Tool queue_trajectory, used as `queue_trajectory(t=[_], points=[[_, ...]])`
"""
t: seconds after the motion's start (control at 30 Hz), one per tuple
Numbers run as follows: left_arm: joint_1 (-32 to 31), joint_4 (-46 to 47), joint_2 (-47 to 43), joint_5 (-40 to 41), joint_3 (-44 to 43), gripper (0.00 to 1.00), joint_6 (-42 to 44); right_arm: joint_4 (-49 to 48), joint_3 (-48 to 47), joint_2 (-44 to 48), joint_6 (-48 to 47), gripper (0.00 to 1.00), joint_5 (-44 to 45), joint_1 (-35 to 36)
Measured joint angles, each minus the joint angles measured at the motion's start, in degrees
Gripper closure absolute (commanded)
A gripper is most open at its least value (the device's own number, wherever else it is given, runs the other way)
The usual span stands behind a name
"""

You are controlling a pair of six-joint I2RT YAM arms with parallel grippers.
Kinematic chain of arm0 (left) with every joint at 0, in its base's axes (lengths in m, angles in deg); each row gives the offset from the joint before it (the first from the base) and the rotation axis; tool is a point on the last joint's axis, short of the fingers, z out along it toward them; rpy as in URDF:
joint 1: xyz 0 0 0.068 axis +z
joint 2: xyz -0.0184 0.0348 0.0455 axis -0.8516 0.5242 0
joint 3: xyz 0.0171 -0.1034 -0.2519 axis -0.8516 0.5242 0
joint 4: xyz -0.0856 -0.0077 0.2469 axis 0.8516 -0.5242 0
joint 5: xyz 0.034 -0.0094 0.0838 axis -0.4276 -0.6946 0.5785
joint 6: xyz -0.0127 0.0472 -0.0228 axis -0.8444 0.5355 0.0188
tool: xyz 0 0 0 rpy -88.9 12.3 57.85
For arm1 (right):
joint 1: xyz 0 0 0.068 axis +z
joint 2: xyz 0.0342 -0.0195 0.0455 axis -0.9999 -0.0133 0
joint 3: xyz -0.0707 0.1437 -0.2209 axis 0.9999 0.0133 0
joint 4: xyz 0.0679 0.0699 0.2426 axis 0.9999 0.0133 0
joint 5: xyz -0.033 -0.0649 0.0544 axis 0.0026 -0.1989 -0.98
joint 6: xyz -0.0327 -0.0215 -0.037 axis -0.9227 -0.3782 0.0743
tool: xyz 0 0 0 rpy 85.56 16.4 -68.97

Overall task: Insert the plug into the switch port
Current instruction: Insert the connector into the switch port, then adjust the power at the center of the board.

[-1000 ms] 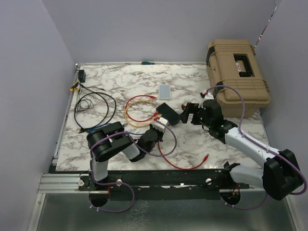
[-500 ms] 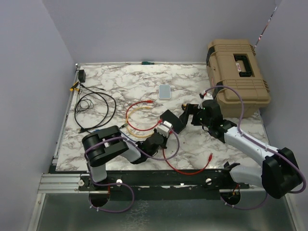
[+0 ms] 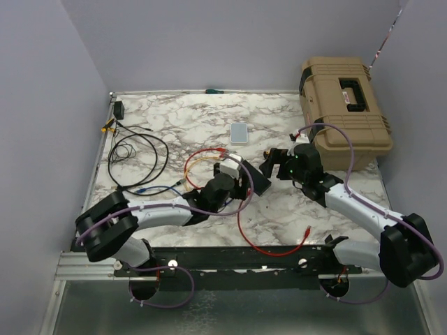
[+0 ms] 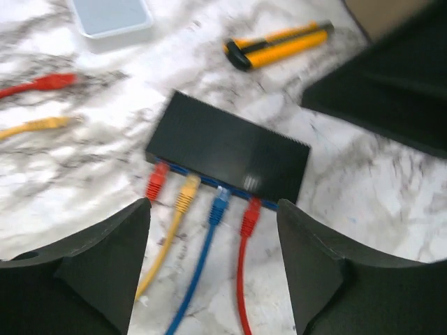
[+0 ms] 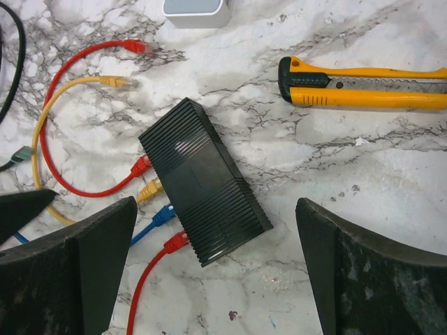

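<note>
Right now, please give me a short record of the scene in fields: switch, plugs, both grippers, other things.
switch: flat on the table
plugs: four in one row along its long edge, red, yellow, blue, red; they look seated
left gripper: open, above the switch, holds nothing
right gripper: open, above the switch, holds nothing
loose red end: on the table, apart from the switch
loose yellow end: beside it, also free
knife: yellow, on the table, apart from the switch
</note>
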Motion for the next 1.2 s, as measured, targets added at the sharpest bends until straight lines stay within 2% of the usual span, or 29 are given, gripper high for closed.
queue_trajectory(t=[0.07, 0.33, 0.5, 0.7, 0.83, 0.93, 1.2], points=[[2.84, -5.22, -3.48, 0.46, -1.62, 0.02, -0.57, -1.03, 0.09, -0.04, 0.04, 0.0, 0.04, 0.0], [18.88, -26.29, -13.16, 1.57, -10.8, 0.01, -2.58, -4.17, 3.8, 0.2, 0.72, 0.0, 1.99, 0.0], [34.36, -34.27, -13.49, -1.38, -17.97, 0.01, -2.64, -4.57, 5.9, 2.1, 1.55, 0.0, 4.0, 0.0], [51.93, -37.16, -6.14, -3.56, -21.03, 0.01, -3.91, -5.25, 6.78, 5.11, 2.19, 0.0, 6.93, 0.28], [59.32, -37.18, 1.49, -4.11, -21.38, 0.01, -6.49, -5.31, 7.06, 5.9, 2.19, 0.0, 8.61, 1.36], [63.01, -37.03, 6.78, -2.97, -21.92, 0.01, -8.66, -5.33, 7.15, 5.95, 2.14, 0.0, 9.99, 2.45], [67.34, -35.76, 14.93, 0.26, -25.75, 0.02, -10.1, -5.4, 7.17, 5.95, 1.9, 0.0, 12.83, 4.92]])
